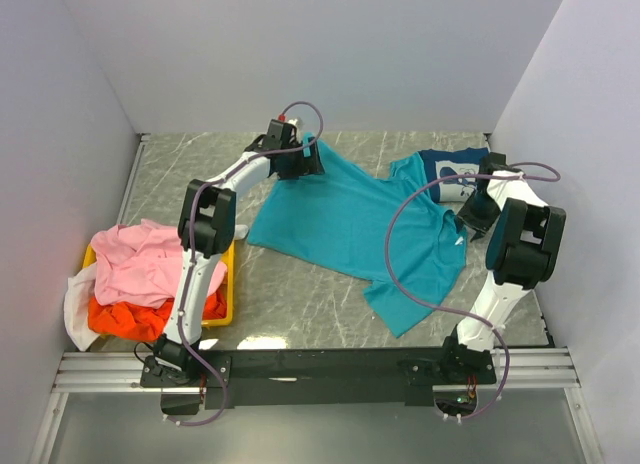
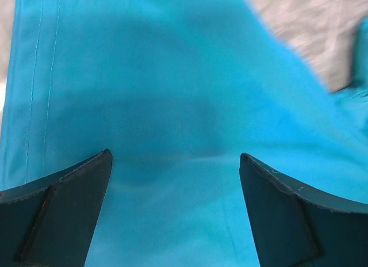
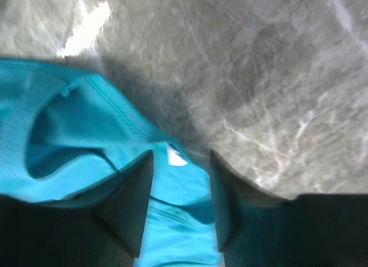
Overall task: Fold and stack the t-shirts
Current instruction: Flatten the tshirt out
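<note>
Marble table (image 1: 300, 284) carries teal t-shirt (image 1: 350, 224), navy t-shirt (image 1: 440, 164), yellow tray (image 1: 228, 284).

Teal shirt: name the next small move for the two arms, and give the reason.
Probably close the left gripper on the cloth first. Its fingers stand wide apart over the teal shirt, with fabric between them but unpinched. The right gripper has its fingers astride the collar edge by the white tag. With both pinches set, the mostly flat shirt could be lifted and folded on the table.

navy t-shirt (image 1: 440, 166): mostly hidden under teal t-shirt (image 1: 350, 224) and right arm | white t-shirt (image 1: 76, 309): largely covered by pink t-shirt (image 1: 150, 264) | left end effector (image 2: 175, 163): fingers cut off by frame bottom | left wrist view: partly blurred
</note>
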{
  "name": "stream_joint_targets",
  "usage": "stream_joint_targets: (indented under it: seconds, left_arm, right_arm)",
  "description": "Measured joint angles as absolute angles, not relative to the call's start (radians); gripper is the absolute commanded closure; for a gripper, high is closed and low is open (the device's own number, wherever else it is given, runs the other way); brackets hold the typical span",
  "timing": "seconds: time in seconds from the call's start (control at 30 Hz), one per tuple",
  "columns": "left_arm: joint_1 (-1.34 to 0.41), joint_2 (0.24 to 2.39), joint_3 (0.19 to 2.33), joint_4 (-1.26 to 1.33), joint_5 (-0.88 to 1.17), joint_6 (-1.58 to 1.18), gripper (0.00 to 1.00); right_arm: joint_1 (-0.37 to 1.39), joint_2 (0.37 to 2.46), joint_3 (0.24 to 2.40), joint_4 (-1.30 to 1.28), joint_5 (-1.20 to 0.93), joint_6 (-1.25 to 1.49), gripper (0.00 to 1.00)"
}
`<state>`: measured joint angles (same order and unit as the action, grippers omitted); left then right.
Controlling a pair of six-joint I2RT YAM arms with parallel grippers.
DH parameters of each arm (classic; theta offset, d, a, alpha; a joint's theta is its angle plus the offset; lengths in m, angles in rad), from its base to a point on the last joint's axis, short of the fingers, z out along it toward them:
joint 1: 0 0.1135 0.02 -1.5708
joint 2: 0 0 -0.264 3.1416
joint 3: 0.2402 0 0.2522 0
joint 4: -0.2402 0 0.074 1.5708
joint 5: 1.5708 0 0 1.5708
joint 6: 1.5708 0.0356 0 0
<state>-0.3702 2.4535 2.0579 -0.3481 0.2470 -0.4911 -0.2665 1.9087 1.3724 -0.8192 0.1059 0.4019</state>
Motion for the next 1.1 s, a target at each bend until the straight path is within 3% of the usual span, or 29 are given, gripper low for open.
stream_joint_targets:
  seconds: [0.17, 0.4, 0.53, 0.83, 1.1]
  left_arm:
    - [-0.369, 2.288, 1.851, -0.414, 0.113, -0.528, 0.00]
    - [-0.354, 1.882, 1.456, -0.434, -0.039, -0.621, 0.01]
    - [-0.354, 1.736, 1.323, -0.432, -0.094, -0.660, 0.09]
    - [-0.355, 1.706, 1.103, -0.492, -0.130, -0.712, 0.31]
    - [-0.358, 1.656, 1.072, -0.523, -0.163, -0.720, 0.41]
  right_arm:
    - [-0.266, 1.875, 1.357, -0.813, 0.083, 0.402, 0.39]
    - [-0.249, 1.824, 1.316, -0.802, 0.058, 0.402, 0.39]
    - [-0.226, 1.819, 1.298, -0.797, 0.051, 0.402, 0.40]
    - [-0.190, 1.815, 1.275, -0.786, 0.036, 0.402, 0.40]
    - [-0.179, 1.814, 1.269, -0.785, 0.036, 0.402, 0.40]
